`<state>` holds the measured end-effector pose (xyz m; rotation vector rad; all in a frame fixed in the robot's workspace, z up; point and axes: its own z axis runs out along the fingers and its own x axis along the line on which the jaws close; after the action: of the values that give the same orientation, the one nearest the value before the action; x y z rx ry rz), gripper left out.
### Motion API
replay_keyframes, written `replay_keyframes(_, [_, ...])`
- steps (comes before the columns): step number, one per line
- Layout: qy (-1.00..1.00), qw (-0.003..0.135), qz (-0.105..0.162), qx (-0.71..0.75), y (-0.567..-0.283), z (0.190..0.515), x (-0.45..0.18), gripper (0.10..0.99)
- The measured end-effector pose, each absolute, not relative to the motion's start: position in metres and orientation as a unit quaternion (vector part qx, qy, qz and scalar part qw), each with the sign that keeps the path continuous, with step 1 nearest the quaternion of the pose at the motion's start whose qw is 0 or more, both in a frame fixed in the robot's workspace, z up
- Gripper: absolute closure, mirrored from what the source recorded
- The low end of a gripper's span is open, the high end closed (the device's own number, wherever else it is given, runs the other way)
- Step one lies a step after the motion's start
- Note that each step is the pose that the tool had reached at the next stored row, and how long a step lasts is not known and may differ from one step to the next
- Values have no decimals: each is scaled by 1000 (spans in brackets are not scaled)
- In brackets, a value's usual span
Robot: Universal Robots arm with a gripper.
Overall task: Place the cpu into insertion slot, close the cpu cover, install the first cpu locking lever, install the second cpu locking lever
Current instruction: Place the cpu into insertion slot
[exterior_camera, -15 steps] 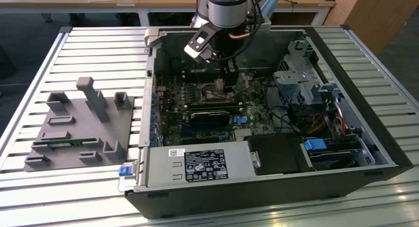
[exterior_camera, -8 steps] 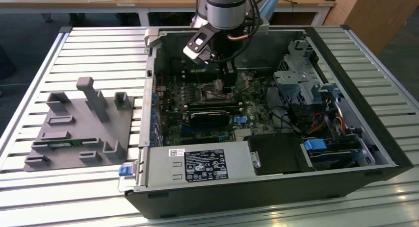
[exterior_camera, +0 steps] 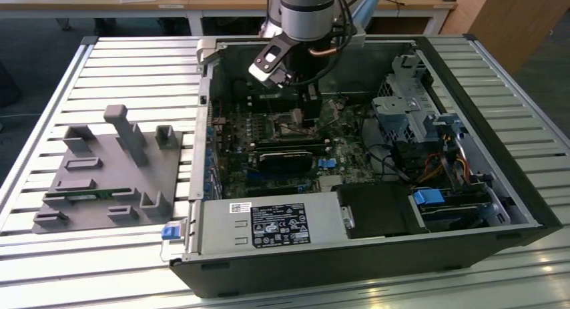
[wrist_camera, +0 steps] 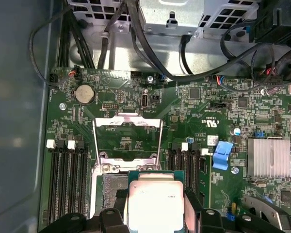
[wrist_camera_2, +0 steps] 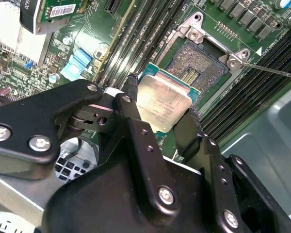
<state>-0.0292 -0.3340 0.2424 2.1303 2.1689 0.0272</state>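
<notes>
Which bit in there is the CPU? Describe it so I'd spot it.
Inside the open computer case lies the green motherboard. Near its open square socket, the gripper clamps the cpu. It is a small flat square with a dull silver top, whereas the socket is dark.

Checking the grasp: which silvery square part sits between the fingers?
The cpu, solid-topped with a green edge; the windowed cpu cover lies flipped open, ungripped.

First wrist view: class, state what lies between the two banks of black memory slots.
The first wrist view shows the open cpu cover, the insertion slot, and the cpu gripped in the pincer.
</notes>
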Motion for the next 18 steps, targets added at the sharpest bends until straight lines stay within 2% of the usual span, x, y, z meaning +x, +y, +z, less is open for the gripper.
replay_keyframes(18, [713, 51, 9, 700, -329, 233, -30, 545])
